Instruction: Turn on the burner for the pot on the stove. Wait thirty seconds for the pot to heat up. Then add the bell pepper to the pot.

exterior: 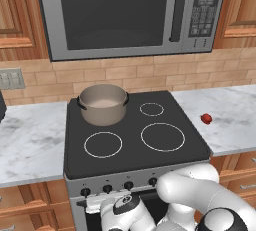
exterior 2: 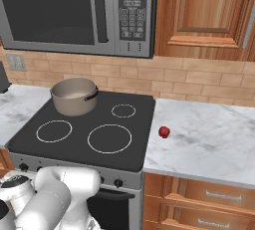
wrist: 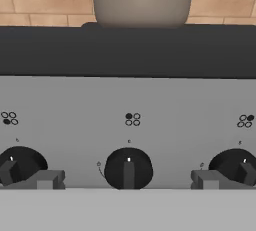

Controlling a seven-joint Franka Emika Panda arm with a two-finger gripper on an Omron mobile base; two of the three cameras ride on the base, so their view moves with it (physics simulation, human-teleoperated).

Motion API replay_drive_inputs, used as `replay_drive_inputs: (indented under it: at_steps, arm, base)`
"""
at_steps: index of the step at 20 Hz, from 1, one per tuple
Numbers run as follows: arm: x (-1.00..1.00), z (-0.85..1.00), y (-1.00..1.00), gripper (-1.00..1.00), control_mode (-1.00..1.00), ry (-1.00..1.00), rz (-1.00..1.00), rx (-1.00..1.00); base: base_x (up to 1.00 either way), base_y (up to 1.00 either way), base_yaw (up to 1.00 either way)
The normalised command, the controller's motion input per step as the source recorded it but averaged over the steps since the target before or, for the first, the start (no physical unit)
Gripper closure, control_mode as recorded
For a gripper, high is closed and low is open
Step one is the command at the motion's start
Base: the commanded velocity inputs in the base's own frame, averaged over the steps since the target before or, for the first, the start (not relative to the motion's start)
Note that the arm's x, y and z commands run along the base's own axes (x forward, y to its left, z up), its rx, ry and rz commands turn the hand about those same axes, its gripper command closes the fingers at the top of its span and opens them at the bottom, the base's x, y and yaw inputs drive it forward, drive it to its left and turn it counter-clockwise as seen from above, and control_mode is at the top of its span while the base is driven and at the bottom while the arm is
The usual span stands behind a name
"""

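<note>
A: Left base view first. The pot sits on the back left ring of the stove, under the microwave. The bell pepper lies on the marble counter to the stove's right, near the cooktop edge.

B: And the right base view?

A: Same layout: the pot is at the rear left of the stove, and the bell pepper rests on the counter just beside the stove's right edge.

B: Hand view?

A: The gripper faces the steel front panel, its fingers spread wide on either side of the middle knob, gripping nothing. Another knob sits left and another right. The pot stands above.
</note>
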Motion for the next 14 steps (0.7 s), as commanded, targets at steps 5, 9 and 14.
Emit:
replay_drive_inputs:
  at_steps: [5,9,14]
  arm:
    - [0.13,-0.01,0.0,-1.0,-1.0,0.0,0.0,0.0]
    - [0.14,-0.11,0.0,-1.0,-1.0,0.0,0.0,0.0]
    - [0.11,-0.19,0.0,-1.0,-1.0,0.0,0.0,0.0]
  base:
    - [0.0,0.0,0.0]
    - [0.0,0.0,0.0]
    - [0.0,0.0,0.0]
